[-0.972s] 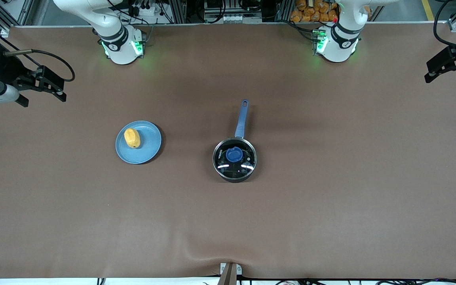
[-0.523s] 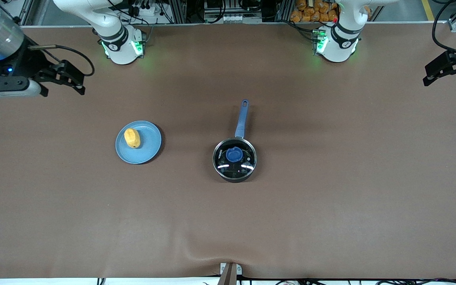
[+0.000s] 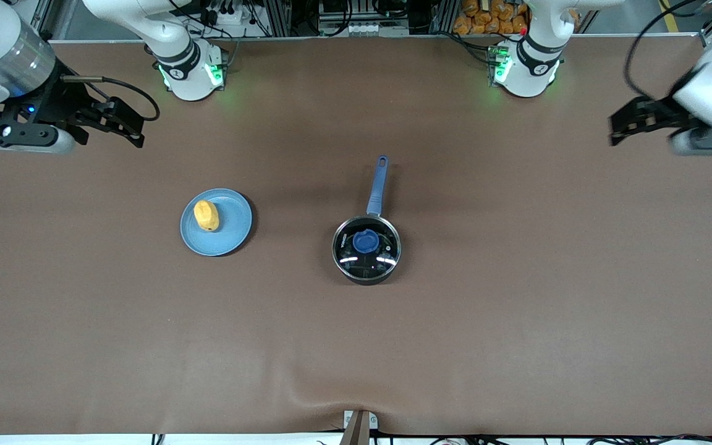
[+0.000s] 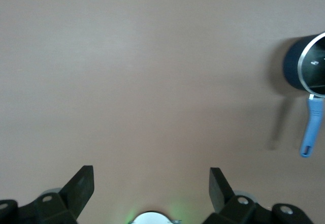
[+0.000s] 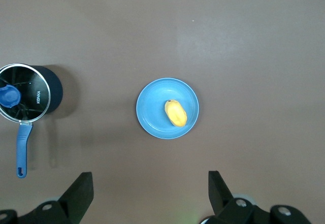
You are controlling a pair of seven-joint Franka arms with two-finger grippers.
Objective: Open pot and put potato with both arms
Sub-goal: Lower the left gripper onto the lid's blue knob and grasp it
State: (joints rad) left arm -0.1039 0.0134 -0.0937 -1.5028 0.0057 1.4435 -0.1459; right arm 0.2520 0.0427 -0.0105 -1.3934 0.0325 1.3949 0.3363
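Observation:
The black pot (image 3: pixel 366 249) with its long blue handle (image 3: pixel 378 185) stands mid-table, a glass lid with a blue knob (image 3: pixel 366 241) on it. The yellow potato (image 3: pixel 206 215) lies on a light-blue plate (image 3: pixel 229 232) toward the right arm's end. My right gripper (image 3: pixel 128 123) is open and empty, up over bare table at that end; its view shows the potato (image 5: pixel 175 112), plate (image 5: pixel 152 117) and pot (image 5: pixel 25 92) beneath my open gripper (image 5: pixel 151 186). My left gripper (image 3: pixel 617 128) is open and empty over the left arm's end; its own view (image 4: pixel 151 183) shows the pot (image 4: pixel 310 69) at the edge.
The brown table cover (image 3: pixel 517 309) has a slight wrinkle near the front edge. Both arm bases (image 3: pixel 192 74) stand lit green along the table's edge farthest from the camera. A small metal bracket (image 3: pixel 359 426) sits at the front edge.
Both grippers have moved in from the table's ends toward the middle, the left one farther in the last half second. Pot, lid, plate and potato have not moved.

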